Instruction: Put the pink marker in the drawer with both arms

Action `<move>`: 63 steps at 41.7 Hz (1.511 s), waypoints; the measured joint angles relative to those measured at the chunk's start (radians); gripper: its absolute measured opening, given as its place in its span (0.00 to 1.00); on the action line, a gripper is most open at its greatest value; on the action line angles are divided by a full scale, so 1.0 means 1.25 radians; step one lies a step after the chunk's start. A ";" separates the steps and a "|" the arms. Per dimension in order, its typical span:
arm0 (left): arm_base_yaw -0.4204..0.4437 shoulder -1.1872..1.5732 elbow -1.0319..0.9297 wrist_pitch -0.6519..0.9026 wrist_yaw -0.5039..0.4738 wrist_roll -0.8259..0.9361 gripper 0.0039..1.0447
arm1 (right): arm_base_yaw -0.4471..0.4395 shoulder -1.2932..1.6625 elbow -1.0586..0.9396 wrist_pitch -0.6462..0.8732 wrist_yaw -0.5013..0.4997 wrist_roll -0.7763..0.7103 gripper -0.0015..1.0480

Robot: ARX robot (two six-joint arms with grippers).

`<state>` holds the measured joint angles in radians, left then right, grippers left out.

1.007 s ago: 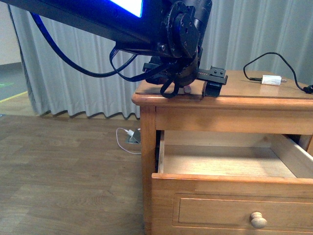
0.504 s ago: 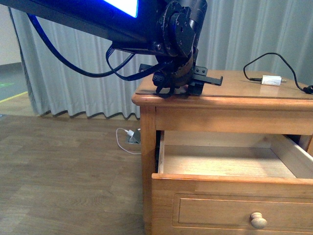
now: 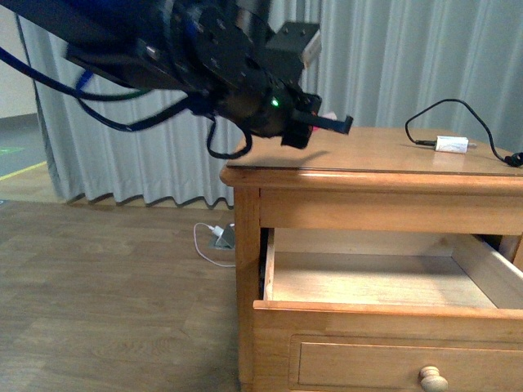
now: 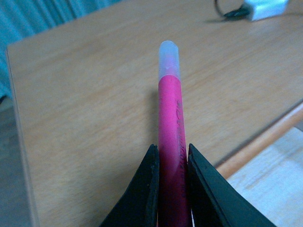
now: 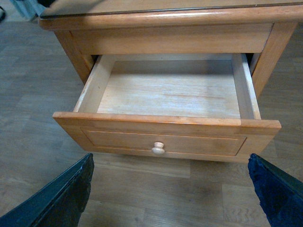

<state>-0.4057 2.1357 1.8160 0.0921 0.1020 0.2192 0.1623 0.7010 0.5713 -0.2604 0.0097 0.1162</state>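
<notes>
My left gripper [image 4: 170, 151] is shut on the pink marker [image 4: 169, 123]. The marker's white end points away from the jaws, above the cabinet's top. In the front view the left gripper [image 3: 331, 122] hangs just above the top's front left corner, with a trace of pink between the fingers. The upper drawer [image 3: 392, 314] is pulled open below it, and its inside is bare wood. The right wrist view looks down into the same drawer [image 5: 165, 142], past its round knob [image 5: 158, 148]. My right gripper [image 5: 170, 194] is open wide over the floor in front of the drawer. It does not show in the front view.
A white adapter [image 3: 452, 144] with a black cable lies at the back right of the cabinet's top [image 3: 368, 155]; it also shows in the left wrist view [image 4: 265, 8]. A white charger and cord [image 3: 216, 222] lie on the floor by the grey curtain.
My left gripper has lifted off the cabinet's top with the marker and now points right, just above the front left corner. The drawer has stayed open.
</notes>
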 joint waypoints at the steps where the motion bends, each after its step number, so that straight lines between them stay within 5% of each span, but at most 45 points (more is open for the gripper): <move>1: 0.008 -0.035 -0.032 0.010 0.032 0.018 0.14 | 0.000 0.000 0.000 0.000 0.000 0.000 0.92; 6: 0.046 -0.193 -0.172 0.027 0.181 0.106 0.14 | 0.000 0.000 0.000 0.000 0.000 0.000 0.92; 12: 0.056 -0.274 -0.288 0.027 0.261 0.188 0.14 | 0.000 0.000 0.000 0.000 0.000 0.000 0.92; 26: -0.009 -0.193 -0.381 0.108 0.189 0.252 0.14 | 0.000 0.000 0.000 0.000 0.000 0.000 0.92; 41: -0.051 0.009 -0.275 0.128 0.099 0.219 0.14 | 0.000 0.000 0.000 0.000 0.000 0.000 0.92; 53: -0.063 -0.047 -0.341 0.157 0.108 0.182 0.62 | 0.000 0.000 0.000 0.000 0.000 0.000 0.92; 63: -0.048 -0.230 -0.461 0.200 0.023 0.119 0.94 | 0.000 0.000 0.000 0.000 0.000 0.000 0.92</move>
<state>-0.4660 1.8477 1.2392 0.3424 0.1307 0.3676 0.1623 0.7010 0.5713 -0.2604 0.0097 0.1162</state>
